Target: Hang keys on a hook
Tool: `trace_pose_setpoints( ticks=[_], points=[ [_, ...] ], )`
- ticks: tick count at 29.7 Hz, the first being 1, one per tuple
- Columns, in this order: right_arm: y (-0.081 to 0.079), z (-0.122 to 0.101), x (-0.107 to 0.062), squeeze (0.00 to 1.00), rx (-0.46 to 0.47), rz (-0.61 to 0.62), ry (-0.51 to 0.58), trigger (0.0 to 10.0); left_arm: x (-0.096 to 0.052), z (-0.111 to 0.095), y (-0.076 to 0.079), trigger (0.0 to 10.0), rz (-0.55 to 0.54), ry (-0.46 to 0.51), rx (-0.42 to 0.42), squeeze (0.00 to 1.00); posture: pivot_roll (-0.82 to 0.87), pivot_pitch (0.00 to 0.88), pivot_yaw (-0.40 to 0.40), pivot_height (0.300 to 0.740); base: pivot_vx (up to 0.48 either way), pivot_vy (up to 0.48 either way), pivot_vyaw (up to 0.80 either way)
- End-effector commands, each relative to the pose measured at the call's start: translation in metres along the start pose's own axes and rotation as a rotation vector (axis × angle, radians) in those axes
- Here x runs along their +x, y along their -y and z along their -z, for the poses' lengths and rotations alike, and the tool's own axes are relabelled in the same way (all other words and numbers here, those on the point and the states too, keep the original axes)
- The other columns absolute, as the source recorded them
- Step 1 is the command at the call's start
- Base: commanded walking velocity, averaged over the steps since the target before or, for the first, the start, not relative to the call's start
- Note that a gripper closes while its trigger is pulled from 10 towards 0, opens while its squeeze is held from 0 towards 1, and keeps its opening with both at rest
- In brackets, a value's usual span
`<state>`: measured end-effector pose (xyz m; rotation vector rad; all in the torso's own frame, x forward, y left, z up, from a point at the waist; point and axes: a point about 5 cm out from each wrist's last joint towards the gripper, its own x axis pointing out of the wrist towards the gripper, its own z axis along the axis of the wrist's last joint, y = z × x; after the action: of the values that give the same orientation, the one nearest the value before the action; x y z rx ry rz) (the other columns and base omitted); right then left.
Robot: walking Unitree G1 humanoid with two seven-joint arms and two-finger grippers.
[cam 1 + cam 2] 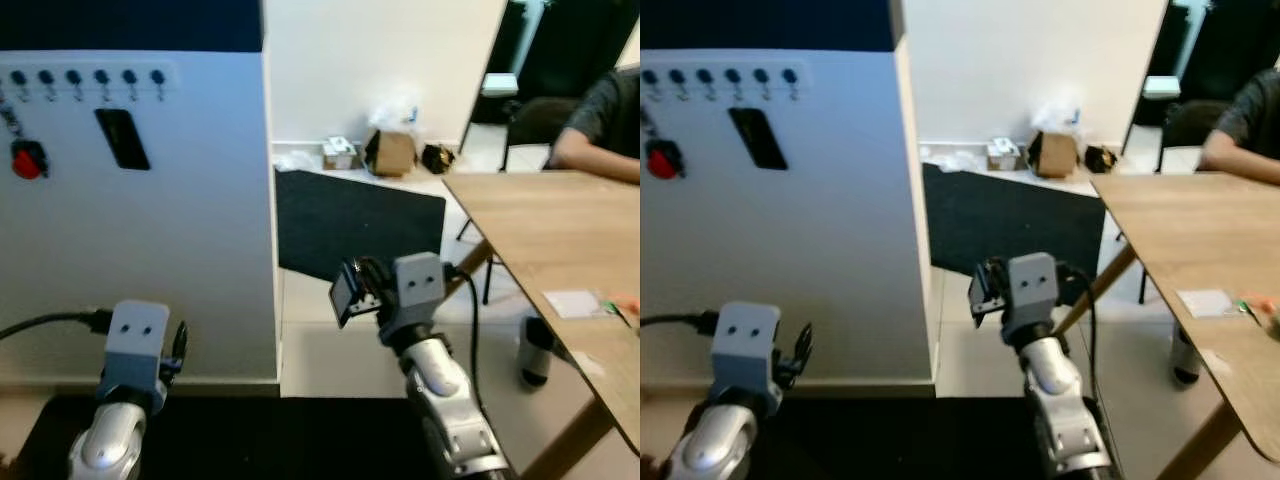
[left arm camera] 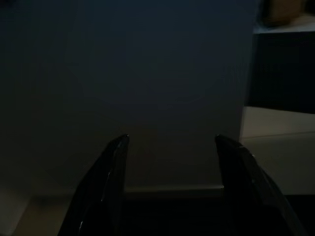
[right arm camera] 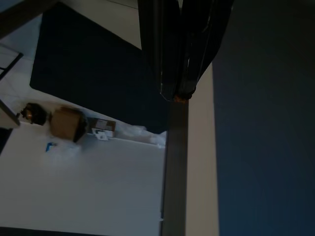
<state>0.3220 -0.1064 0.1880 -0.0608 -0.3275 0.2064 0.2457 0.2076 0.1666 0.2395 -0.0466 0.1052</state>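
Note:
A white panel (image 1: 150, 230) stands at my left with a row of several dark hooks (image 1: 88, 78) along its top. A red fob (image 1: 28, 158) hangs below the leftmost hooks, and a black rectangular piece (image 1: 122, 138) sits beside it. My right gripper (image 1: 343, 292) is raised just right of the panel's edge, pointing left. Its fingers (image 3: 167, 59) are shut, with a tiny orange speck at the tips that I cannot identify. My left gripper (image 2: 170, 140) is low in front of the panel's base, open and holding nothing.
A wooden table (image 1: 560, 230) fills the right side, with a person's arm (image 1: 600, 150) resting at its far end and papers near its edge. A black mat (image 1: 355, 225) lies on the floor behind the panel. A cardboard box (image 1: 390, 152) and clutter sit by the back wall.

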Motion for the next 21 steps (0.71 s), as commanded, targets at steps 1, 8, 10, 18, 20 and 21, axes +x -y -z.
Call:
trace_pose_setpoints(
  ticks=[1,8,10,18,20,21],
  points=[
    [-0.0035,0.0017,-0.0012,0.0,0.011,-0.006,-0.006,10.0,-0.0019,0.0065,-0.0012,10.0,-0.001,-0.035,0.008,0.0,0.17,0.137,-0.044,0.74,0.0,0.0,0.8],
    [-0.0033,0.0019,-0.0016,0.0,0.012,-0.004,-0.006,10.0,-0.0022,0.0067,-0.0014,10.0,-0.002,-0.036,0.009,0.0,0.17,0.138,-0.044,0.74,0.0,0.0,0.8],
    [-0.0031,0.0019,-0.0018,0.0,0.013,-0.005,-0.006,10.0,-0.0023,0.007,-0.0011,10.0,-0.002,-0.038,0.01,0.0,0.17,0.14,-0.044,0.74,0.0,0.0,0.8],
    [-0.0031,0.002,-0.0017,0.0,0.012,-0.005,-0.007,10.0,-0.0027,0.0079,-0.0003,10.0,0.0,-0.043,0.01,0.0,0.16,0.139,-0.045,0.74,0.0,0.0,0.8],
    [-0.0032,0.0019,-0.0016,0.0,0.012,-0.005,-0.007,10.0,-0.0026,0.008,-0.0003,10.0,0.0,-0.043,0.01,0.0,0.16,0.139,-0.045,0.74,0.0,0.0,0.8],
    [-0.0031,0.002,-0.0016,0.0,0.012,-0.006,-0.007,10.0,-0.0026,0.0082,-0.0002,10.0,0.0,-0.044,0.01,0.0,0.16,0.14,-0.046,0.74,0.0,0.0,0.8]
  ],
)
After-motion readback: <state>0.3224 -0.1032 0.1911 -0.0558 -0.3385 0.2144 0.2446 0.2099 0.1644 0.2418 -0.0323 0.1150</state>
